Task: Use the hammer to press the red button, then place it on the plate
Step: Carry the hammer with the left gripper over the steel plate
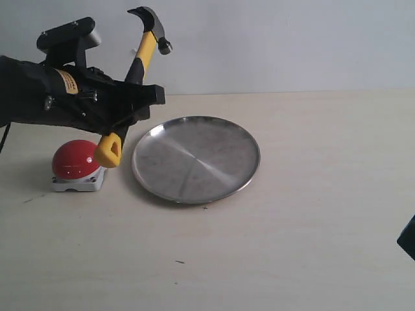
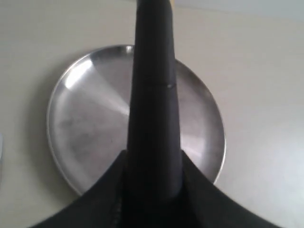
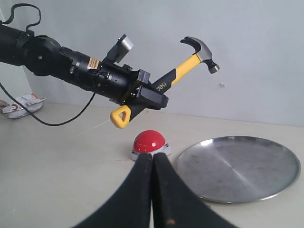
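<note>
My left gripper [image 1: 133, 107] is shut on the hammer [image 1: 144, 55] and holds it in the air. The dark head points up and the yellow handle end hangs just above the right side of the red button [image 1: 74, 159]. The round silver plate [image 1: 194, 162] lies right of the button. In the left wrist view the black handle [image 2: 153, 95] runs out from my gripper [image 2: 153, 175] over the plate [image 2: 85, 128]. My right gripper [image 3: 152, 159] is shut and empty, high over the table. From there it faces the button [image 3: 149, 141], the plate [image 3: 237, 168] and the raised hammer [image 3: 190, 64].
A pale wall stands close behind the table. In the right wrist view a black cable [image 3: 57, 124] trails from the left arm and a crumpled white cloth [image 3: 21, 103] lies at the far edge. A dark part of the right arm [image 1: 407, 238] shows at the exterior view's right edge.
</note>
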